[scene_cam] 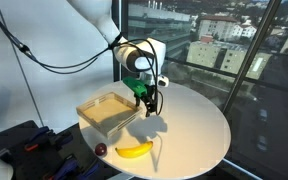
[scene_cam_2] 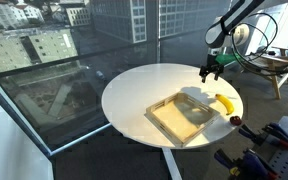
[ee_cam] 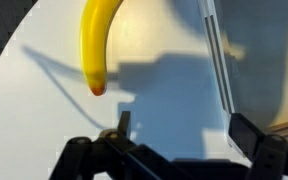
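— Where do we stand around the round table (scene_cam: 199, 125)?
— In an exterior view we sit close by its rim on the banana (scene_cam: 134, 150) side, facing across the top to the windows (scene_cam: 234, 40). In an exterior view we look from farther off at the table (scene_cam_2: 144, 90), with the banana (scene_cam_2: 225, 104) at its right edge.
— What do we share?
— Both exterior views show the whole tabletop and the tray (scene_cam: 109, 113). Our wrist view looks down, close on the table (ee_cam: 34, 120) by the banana (ee_cam: 97, 40).

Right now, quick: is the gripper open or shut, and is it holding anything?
Gripper: open, holding nothing, above the round white table; the curved yellow banana lies clear of its fingers.
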Robot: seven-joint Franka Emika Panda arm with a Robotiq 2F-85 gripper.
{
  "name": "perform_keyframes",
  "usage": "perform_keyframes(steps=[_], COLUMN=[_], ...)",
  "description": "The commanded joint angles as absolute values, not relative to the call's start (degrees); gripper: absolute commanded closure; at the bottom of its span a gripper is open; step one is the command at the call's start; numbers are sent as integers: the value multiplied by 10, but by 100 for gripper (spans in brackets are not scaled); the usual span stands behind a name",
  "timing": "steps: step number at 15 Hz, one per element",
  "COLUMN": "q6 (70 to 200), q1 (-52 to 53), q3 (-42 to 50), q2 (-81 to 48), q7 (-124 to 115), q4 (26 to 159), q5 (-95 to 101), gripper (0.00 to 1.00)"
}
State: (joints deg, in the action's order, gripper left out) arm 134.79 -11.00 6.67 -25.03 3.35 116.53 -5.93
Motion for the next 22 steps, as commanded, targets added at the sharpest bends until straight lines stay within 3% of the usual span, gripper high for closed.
perform_keyframes(steps=[1, 22], q6=[1326, 1322], q1=[-93, -41], q3=[75, 62], q2=[-217, -131], q7=[4, -25], q4=[1178, 1217], q5=[-37, 11], gripper=[0, 0])
